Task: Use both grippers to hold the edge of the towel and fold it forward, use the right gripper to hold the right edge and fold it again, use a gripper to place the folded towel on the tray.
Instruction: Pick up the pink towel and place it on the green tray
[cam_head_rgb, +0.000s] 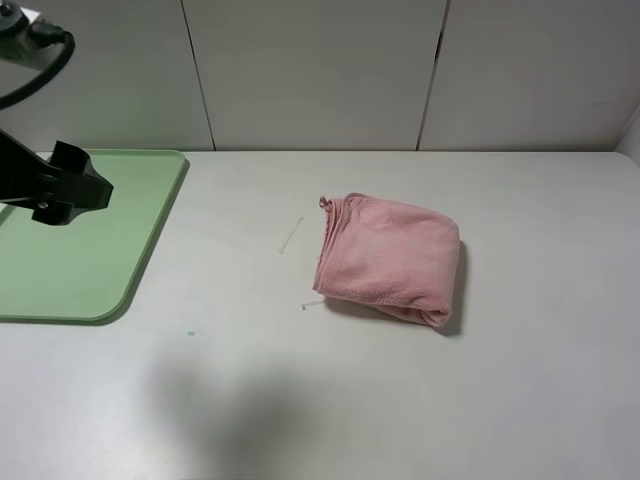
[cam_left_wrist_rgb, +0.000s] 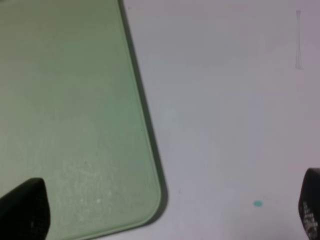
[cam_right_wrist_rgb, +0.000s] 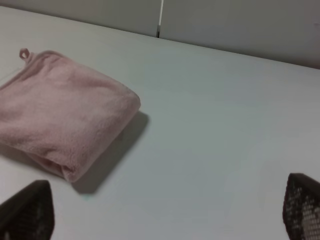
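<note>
Towel bundle (cam_head_rgb: 388, 260) well apart from tray (cam_head_rgb: 90, 255)

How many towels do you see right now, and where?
1. The folded pink towel lies on the white table, right of the green tray and apart from it. No other towel shows.

the left arm (cam_head_rgb: 25, 172) reaches in at the left of the high view, black, with a cable (cam_head_rgb: 45, 62) looping above it. the left gripper (cam_left_wrist_rgb: 167, 212) has its jaws spread wide, gripping nothing. the right gripper (cam_right_wrist_rgb: 165, 210) is likewise spread wide, its fingertips (cam_right_wrist_rgb: 26, 215) bare.
</note>
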